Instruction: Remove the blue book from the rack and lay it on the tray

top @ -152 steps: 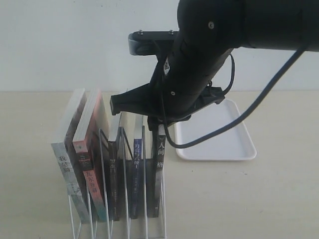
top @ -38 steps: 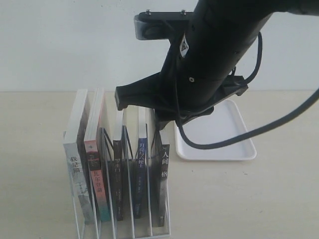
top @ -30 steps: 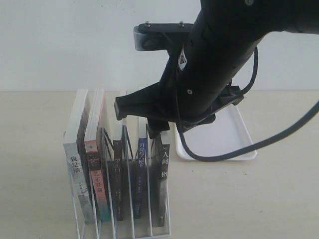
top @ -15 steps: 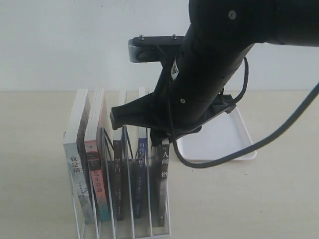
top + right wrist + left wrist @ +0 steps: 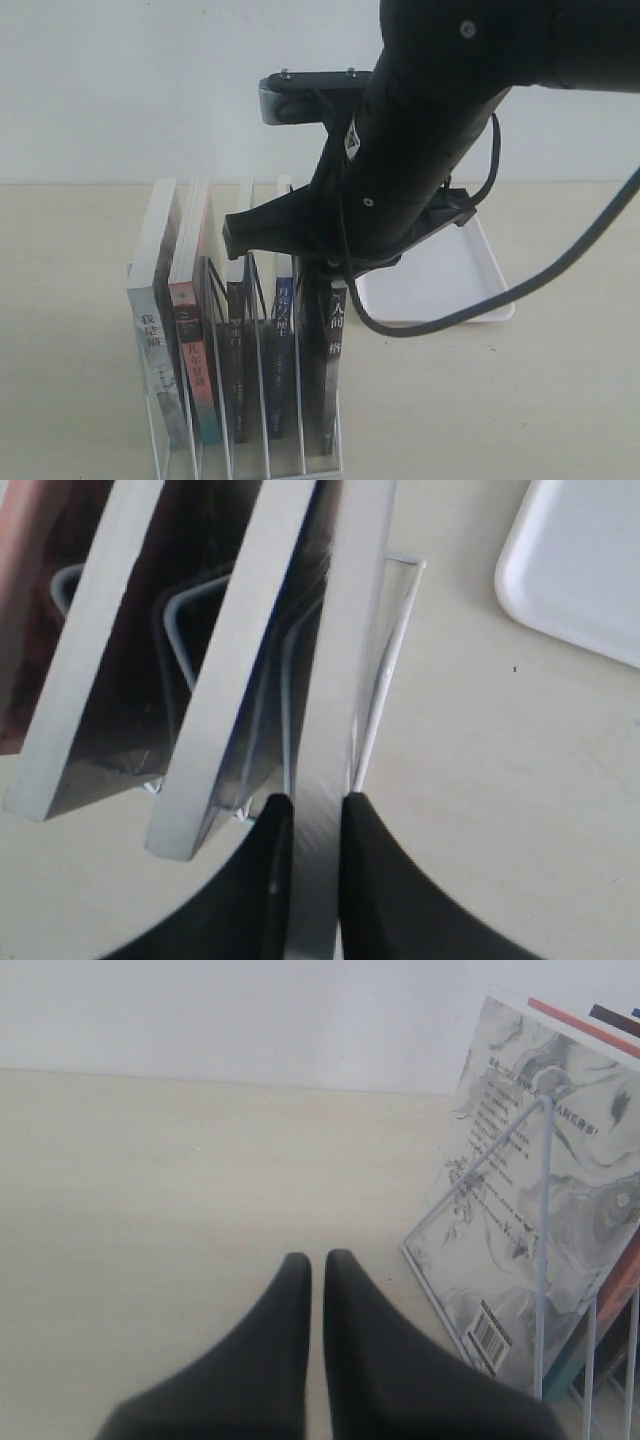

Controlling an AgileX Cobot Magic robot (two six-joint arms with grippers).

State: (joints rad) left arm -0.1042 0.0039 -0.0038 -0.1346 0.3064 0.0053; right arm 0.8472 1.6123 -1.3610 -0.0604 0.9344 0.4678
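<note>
Right pincer (image 5: 313, 805) clamped on black-spined book (image 5: 333, 372) marked 人间, left pincer (image 5: 315, 1260) closed, empty

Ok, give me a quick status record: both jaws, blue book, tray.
blue book: upright in the rack, not gripped
right jaws: shut on the black-spined book at the rack's end, next to the blue book
left jaws: shut, empty, over the table beside the rack
tray: no book on it
</note>
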